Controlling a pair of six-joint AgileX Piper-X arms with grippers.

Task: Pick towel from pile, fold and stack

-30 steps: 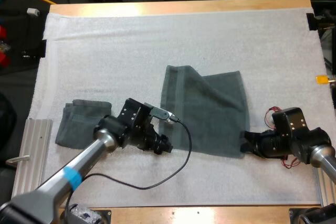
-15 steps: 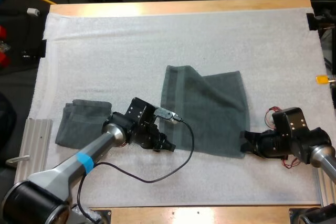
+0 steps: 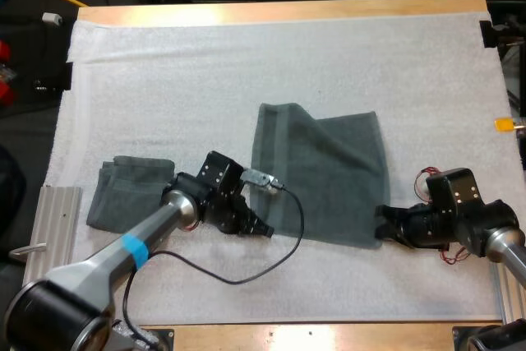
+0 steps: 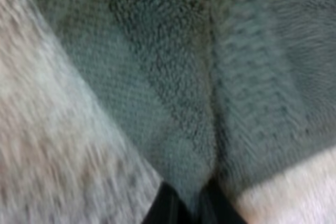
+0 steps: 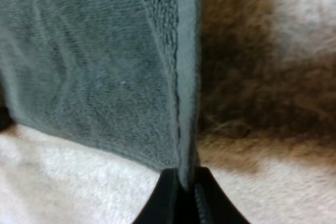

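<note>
A dark grey-green towel [image 3: 325, 170] lies spread on the white mat [image 3: 246, 71], with its upper left part folded over. My left gripper [image 3: 263, 230] is at the towel's near left corner, shut on it; the left wrist view has its fingertips [image 4: 170, 208] pinching the towel [image 4: 210, 77] corner. My right gripper [image 3: 382, 232] is at the near right corner, shut on the edge. In the right wrist view the towel [image 5: 105, 66] hem runs down between the fingertips [image 5: 165, 198]. A folded towel [image 3: 127, 193] lies at the left of the mat.
A ribbed metal plate [image 3: 49, 240] sits at the mat's near left edge. The far quarter of the mat is bare. The wooden table edge [image 3: 279, 10] runs along the far side.
My left gripper has come down onto the towel's near left corner and closed on it. The right arm and the towel have stayed where they were.
</note>
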